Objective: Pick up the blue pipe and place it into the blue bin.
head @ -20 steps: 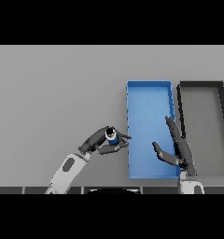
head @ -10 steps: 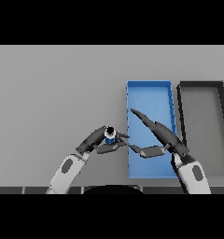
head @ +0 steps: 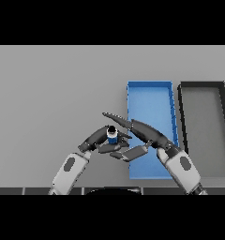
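Looks like a bare test bench or lab sorting station: plain grey tabletop (head: 53,93) running edge to edge, with only a blue bin (head: 149,93) and a dark grey bin (head: 203,126) side by side toward its right edge.

Plain grey table (head: 53,93) fills view; even light, prob. no walls visible.
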`<action>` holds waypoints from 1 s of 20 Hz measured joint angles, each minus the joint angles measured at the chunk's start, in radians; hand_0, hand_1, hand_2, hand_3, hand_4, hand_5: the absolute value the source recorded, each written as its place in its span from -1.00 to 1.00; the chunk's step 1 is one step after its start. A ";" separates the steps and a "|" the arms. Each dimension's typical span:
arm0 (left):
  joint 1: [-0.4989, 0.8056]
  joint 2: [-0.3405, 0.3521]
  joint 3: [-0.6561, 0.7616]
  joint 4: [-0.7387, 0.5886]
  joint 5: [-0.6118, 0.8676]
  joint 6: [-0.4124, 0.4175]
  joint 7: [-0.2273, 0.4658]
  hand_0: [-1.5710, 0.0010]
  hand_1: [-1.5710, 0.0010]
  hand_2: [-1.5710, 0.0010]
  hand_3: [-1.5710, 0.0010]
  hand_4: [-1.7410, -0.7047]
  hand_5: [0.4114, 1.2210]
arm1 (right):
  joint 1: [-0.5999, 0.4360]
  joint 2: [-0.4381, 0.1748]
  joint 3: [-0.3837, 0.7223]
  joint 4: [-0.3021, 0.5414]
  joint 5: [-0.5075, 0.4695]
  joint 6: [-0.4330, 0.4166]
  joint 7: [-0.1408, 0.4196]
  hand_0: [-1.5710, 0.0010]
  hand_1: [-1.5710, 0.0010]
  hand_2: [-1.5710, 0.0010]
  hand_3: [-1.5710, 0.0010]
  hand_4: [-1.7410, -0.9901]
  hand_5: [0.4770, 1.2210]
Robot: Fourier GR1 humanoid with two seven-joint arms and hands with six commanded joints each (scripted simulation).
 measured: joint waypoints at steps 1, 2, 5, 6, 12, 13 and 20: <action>-0.001 -0.007 0.004 0.004 0.002 -0.007 0.005 -1.00 -1.00 -1.00 -1.00 -0.48 1.00 | -0.029 0.009 0.008 0.018 0.008 0.003 0.010 0.99 0.97 0.91 1.00 0.42 -0.85; -0.003 -0.004 0.008 0.003 -0.011 -0.006 0.003 -1.00 -1.00 -1.00 -1.00 -0.48 1.00 | -0.056 0.023 0.022 0.035 0.012 0.008 0.024 0.98 0.97 0.90 1.00 0.45 -0.87; 0.006 -0.005 0.019 -0.002 -0.036 -0.009 -0.004 -1.00 -1.00 -1.00 -1.00 -0.47 1.00 | -0.110 0.030 0.015 0.089 0.000 0.031 0.040 0.96 0.93 0.86 0.99 0.46 -0.92; 0.009 -0.014 0.020 -0.008 -0.037 -0.011 0.000 -1.00 -1.00 -1.00 -1.00 -0.47 1.00 | -0.122 0.045 0.026 0.107 0.007 0.036 0.039 0.91 0.86 0.79 0.94 0.43 -0.95; 0.025 -0.023 0.015 -0.015 -0.047 -0.022 0.049 -1.00 -1.00 -1.00 -1.00 -0.81 1.00 | -0.172 0.094 0.055 0.166 0.025 0.056 0.029 -0.29 -0.29 -0.33 -0.11 -0.39 -0.80; 0.020 -0.017 0.027 -0.009 -0.040 -0.019 0.050 -1.00 -1.00 -1.00 -0.92 -0.85 1.00 | -0.173 0.101 0.053 0.168 0.012 0.050 0.042 -0.43 -0.43 -0.46 -0.21 -0.49 -0.68; 0.017 -0.042 0.041 -0.007 0.028 -0.051 0.029 -1.00 -1.00 -1.00 -0.83 -0.96 1.00 | -0.155 0.095 0.093 0.180 -0.007 0.010 -0.053 -0.88 -0.88 -0.89 -0.78 -0.87 0.60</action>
